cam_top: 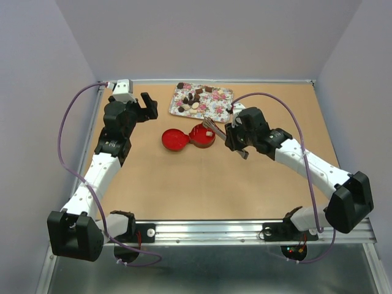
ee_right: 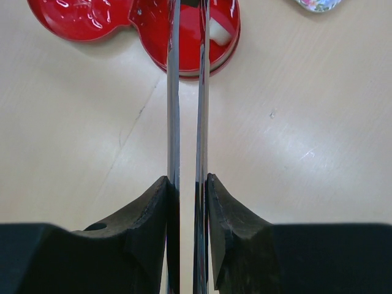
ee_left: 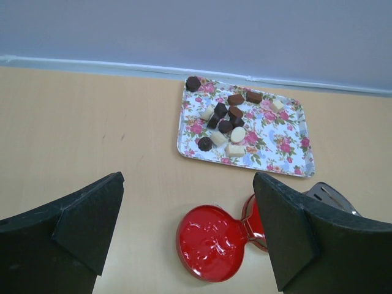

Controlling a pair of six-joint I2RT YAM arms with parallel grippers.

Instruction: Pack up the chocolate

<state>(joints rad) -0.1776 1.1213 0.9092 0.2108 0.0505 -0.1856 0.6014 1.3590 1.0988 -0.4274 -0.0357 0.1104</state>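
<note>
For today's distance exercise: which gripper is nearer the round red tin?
Right. The right gripper sits just right of the round red tin, its long metal tongs reaching over it; the left gripper hangs farther off, back-left.

I am stretching my left arm (cam_top: 101, 168) forward with my left claw (cam_top: 147, 105) hanging wide open. I am bending my right arm (cam_top: 306, 162) inward, my right claw (ee_right: 187, 190) squeezing the tongs (ee_right: 173, 92) tight.
</note>
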